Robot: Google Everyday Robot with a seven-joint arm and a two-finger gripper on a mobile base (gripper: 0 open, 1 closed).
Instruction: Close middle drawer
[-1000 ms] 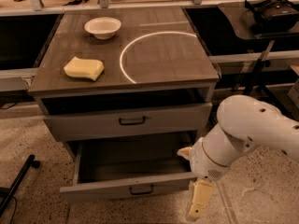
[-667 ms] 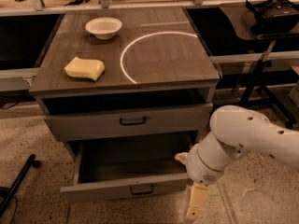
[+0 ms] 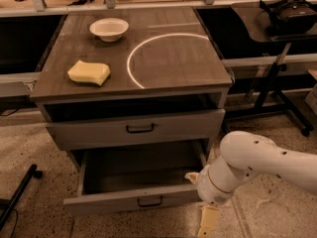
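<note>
The middle drawer (image 3: 124,198) is a wide grey drawer with a small dark bar handle (image 3: 150,201). It stands pulled well out of the cabinet, and its inside looks dark and empty. The top drawer (image 3: 138,128) above it is shut. The lowest drawer is out of view. My gripper (image 3: 207,222) hangs pointing down at the end of the white arm (image 3: 257,165). It is just right of the open drawer's front right corner and low, near the floor. I cannot tell whether it touches the drawer front.
On the cabinet top (image 3: 163,58) sit a white bowl (image 3: 109,29), a yellow sponge (image 3: 89,72) and a white circle mark. A dark stand (image 3: 270,83) with a headset is at the right. A black leg (image 3: 20,195) lies on the floor at the left.
The arm has shifted lower, and the gripper has dropped slightly beside the drawer's right corner. The drawer stands as far open as before.
</note>
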